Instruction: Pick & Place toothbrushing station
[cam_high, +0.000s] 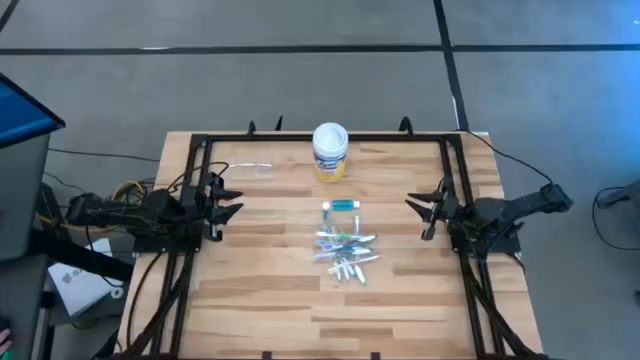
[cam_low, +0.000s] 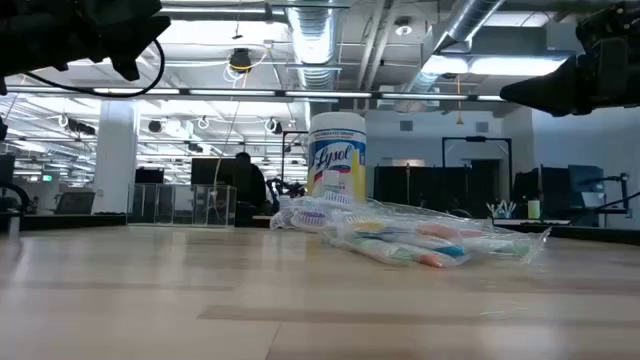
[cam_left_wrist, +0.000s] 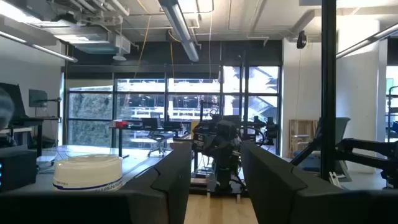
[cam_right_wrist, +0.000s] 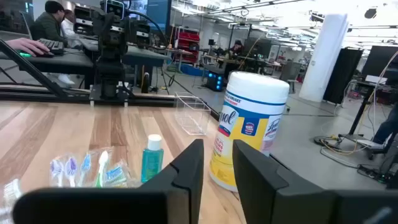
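Wrapped toothbrushes (cam_high: 345, 252) lie heaped mid-surface, clear box (cam_high: 262, 170) near the left gripper (cam_high: 226, 196); both it and the right gripper (cam_high: 420, 213) hover released at opposite edges. Risk: slippery wrappers snagging several brushes together, or crushing the box.

Yellow-labelled Lysol tub (cam_high: 330, 151) upright on wooden table (cam_high: 260, 290), near far edge.

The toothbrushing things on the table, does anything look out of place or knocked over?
The clear box stands upright near the left gripper, away from the rest. The toothbrushes sit in a loose heap mid-table, still in plastic wrap. The yellow-labelled tub stands upright. Nothing looks spilled or damaged.
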